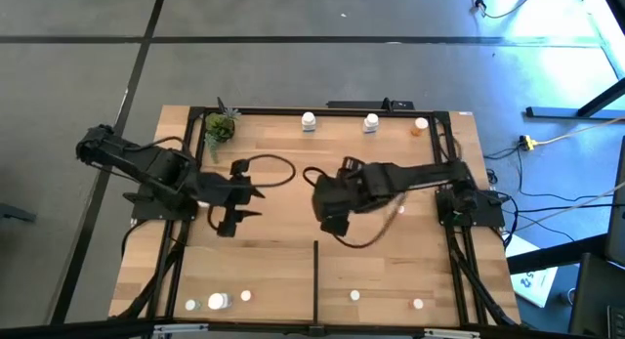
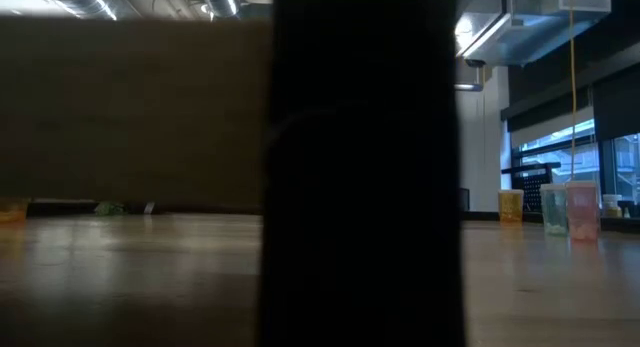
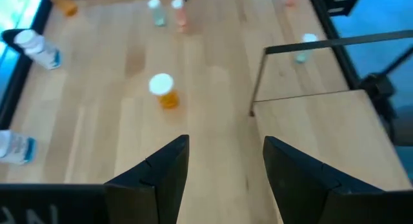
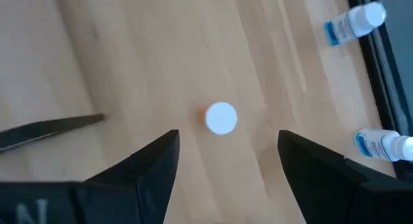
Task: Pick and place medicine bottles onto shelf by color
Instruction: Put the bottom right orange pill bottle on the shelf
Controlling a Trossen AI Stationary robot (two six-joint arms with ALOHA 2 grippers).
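Observation:
An orange medicine bottle point(image 4: 221, 117) with a white cap stands upright on the light-wood shelf point(image 1: 283, 251), also seen in the left wrist view point(image 3: 164, 91). My right gripper point(image 4: 229, 137) hangs open high above it, fingers on either side and clear of it; in the high view this gripper point(image 1: 330, 207) hides the bottle. My left gripper point(image 3: 226, 143) is open and empty, raised over the shelf's left middle point(image 1: 256, 204), facing the orange bottle from a distance. Two white bottles with blue labels point(image 1: 309, 121) point(image 1: 371, 122) and another orange one point(image 1: 419, 127) stand at the far edge.
A thin black divider strip point(image 1: 315, 280) runs in from the near edge, with several small bottles on both sides point(image 1: 217, 301) point(image 1: 354, 296). A potted plant point(image 1: 220, 129) sits at the far left corner. A dark post point(image 2: 360, 167) blocks the middle of the low view.

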